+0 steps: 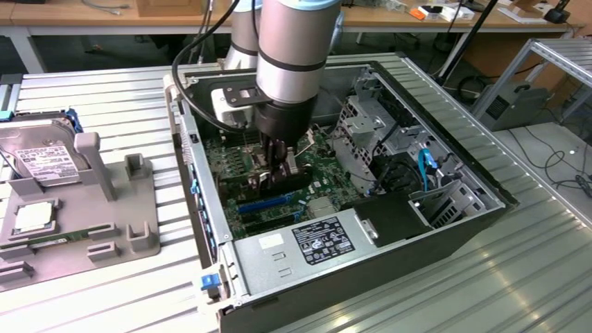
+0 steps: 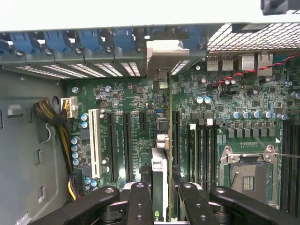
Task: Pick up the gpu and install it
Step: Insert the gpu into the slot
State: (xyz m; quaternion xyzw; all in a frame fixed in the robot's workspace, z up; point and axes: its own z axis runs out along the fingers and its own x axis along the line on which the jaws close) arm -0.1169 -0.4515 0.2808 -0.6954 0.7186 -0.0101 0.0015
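While the arm reaches down into the opened computer case point(image 1: 434, 132), the gripper point(image 1: 277, 170) stands over the green motherboard point(image 1: 324, 170) with its fingers point(image 2: 140, 201) partly closed on the gpu point(image 2: 160, 180). Seen from the wrist, the card is held edge-on between the two black fingers, one on each side of it, and runs straight away from the gripper toward the rear wall of the case. Its pale metal bracket point(image 2: 164, 49) sits at the far end, against the row of blue slot clips point(image 2: 89, 40) along that wall. The card lies in line with the long black expansion slots point(image 2: 126, 145), which run parallel on either side of it; whether its edge is seated in a slot cannot be told. Beside the gripper on one side is the empty processor socket point(image 2: 247, 173) with its metal frame; on the other side, a white slot point(image 2: 97, 140) and a bundle of yellow and black cables point(image 2: 56, 124).

In the exterior view, the grey fixture tray point(image 1: 102, 222) lies on the table well apart from the gripper, toward the exterior view's left, with a silver hard drive point(image 1: 41, 156) carrying a white label standing in it.
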